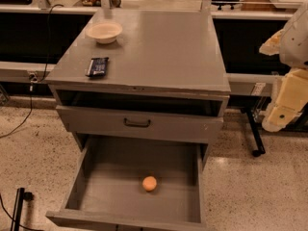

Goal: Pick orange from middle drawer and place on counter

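The orange [149,183] is small and round and lies on the floor of the middle drawer [120,170], right of centre and towards its front. The drawer is pulled far out, and its floor holds nothing else. The counter [163,52] is the flat grey top of the cabinet above it. My gripper [283,110], on the cream-coloured arm, hangs at the right edge of the view. It is beside the cabinet above the height of the counter, well apart from the orange and holding nothing I can see.
A cream bowl [104,32] stands at the counter's back left. A dark snack bar [97,66] lies near its left front. The upper drawer front with a dark handle [137,123] sticks out slightly above the open drawer. A black stand leg [255,134] is on the floor at right.
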### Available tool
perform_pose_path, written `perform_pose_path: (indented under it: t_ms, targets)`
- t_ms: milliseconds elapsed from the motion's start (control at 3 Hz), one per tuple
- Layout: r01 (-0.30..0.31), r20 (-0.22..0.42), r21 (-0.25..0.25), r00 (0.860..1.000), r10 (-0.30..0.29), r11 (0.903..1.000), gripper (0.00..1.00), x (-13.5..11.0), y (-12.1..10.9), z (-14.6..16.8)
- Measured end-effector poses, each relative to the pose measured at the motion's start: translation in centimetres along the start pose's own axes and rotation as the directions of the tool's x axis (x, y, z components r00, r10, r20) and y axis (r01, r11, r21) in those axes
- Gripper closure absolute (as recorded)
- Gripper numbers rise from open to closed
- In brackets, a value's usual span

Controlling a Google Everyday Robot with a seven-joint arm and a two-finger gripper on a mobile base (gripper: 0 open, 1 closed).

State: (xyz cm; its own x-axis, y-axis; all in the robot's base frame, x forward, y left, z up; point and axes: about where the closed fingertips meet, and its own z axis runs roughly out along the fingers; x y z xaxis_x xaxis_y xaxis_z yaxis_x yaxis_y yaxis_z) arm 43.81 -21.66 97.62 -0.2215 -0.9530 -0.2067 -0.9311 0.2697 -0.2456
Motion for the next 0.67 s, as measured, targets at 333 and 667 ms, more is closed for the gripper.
perform_pose_path:
  t_ms: [333, 667]
  targets:
    - [0.000, 0.000, 0.000, 1.000, 0.000, 1.0000, 0.00, 0.0, 0.0, 0.0]
    - [-0.015, 0.076, -0.080, 0.997, 0.021, 0.9967, 0.00, -0.3, 0.6, 3.5]
